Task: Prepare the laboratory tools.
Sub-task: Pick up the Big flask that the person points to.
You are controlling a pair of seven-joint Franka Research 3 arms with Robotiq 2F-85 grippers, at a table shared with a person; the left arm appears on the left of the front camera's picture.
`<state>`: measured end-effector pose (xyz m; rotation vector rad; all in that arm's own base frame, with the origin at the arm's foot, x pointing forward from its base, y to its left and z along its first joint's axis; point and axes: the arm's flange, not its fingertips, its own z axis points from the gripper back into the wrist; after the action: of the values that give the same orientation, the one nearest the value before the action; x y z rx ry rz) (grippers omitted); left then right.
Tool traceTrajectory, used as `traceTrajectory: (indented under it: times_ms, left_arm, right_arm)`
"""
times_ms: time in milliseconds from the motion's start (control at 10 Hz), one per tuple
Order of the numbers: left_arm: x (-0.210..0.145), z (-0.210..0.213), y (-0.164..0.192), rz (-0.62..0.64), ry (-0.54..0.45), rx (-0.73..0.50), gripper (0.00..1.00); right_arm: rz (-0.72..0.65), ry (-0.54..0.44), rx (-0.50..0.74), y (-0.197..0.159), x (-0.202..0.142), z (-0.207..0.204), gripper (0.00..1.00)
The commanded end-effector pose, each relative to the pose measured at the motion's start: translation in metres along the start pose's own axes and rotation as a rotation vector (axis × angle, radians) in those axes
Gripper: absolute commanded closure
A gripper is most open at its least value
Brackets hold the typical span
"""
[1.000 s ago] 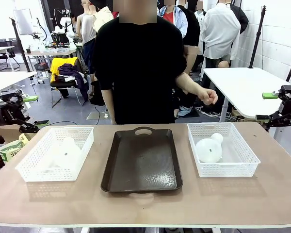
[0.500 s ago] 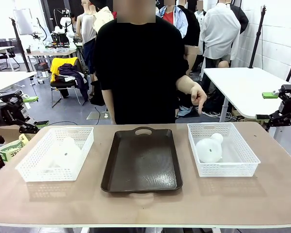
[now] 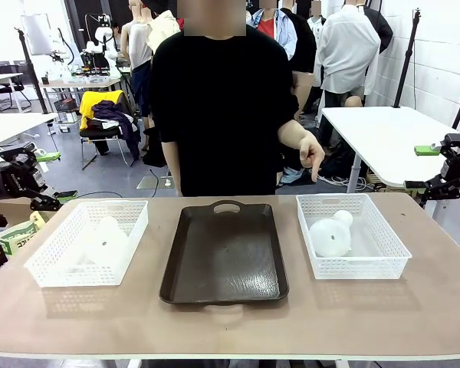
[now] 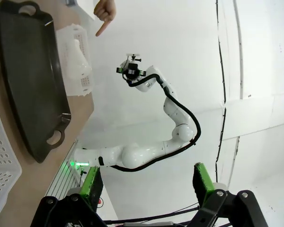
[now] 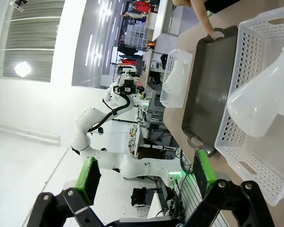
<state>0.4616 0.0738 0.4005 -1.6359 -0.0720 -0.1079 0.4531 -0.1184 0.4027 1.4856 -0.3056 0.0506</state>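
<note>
The left gripper [image 4: 146, 172] has its jaws apart and empty, off the table edge at 9 o'clock. A translucent frosted-white conical flask 1 [image 3: 103, 241] lies in white lattice plastic basket 1 [image 3: 46, 270], at 9 o'clock of the dark brown rectangular tray [image 3: 224, 257]. An identical flask 2 [image 3: 331, 232] lies on its side in matching basket 2 [image 3: 372, 264], at 3 o'clock of the tray. The person's hand [image 3: 313, 153] points down at 12 o'clock of basket 2. The right gripper [image 5: 146, 165] has its jaws apart and empty.

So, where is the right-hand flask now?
In the front view, the flask is inside the white basket on the right side of the table, just right of the dark tray, near the person's pointing hand.
</note>
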Motion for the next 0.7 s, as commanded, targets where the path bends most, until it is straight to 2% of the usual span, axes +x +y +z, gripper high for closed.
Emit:
traceTrajectory:
  times_ms: [0,200,300,500,600]
  left_arm:
    - [0.0,0.001,-0.002,-0.007,0.002,-0.005,0.0]
    - [0.0,0.001,-0.002,-0.007,0.002,-0.005,0.0]
    - [0.0,0.001,-0.002,-0.007,0.002,-0.005,0.0]
    - [0.0,0.001,-0.002,-0.007,0.002,-0.005,0.0]
    - [0.0,0.001,-0.002,-0.007,0.002,-0.005,0.0]
  right_arm:
    - [0.005,0.004,0.005,0.003,0.0,-0.001,0.0]
    - [0.0,0.0,0.0,0.0,0.0,0.0,0.0]
    - [-0.016,-0.037,-0.033,0.012,0.0,-0.001,0.0]
    - [-0.074,-0.113,-0.179,0.044,0.006,-0.013,0.0]
    - [-0.08,-0.115,-0.257,0.059,0.012,-0.023,0.0]
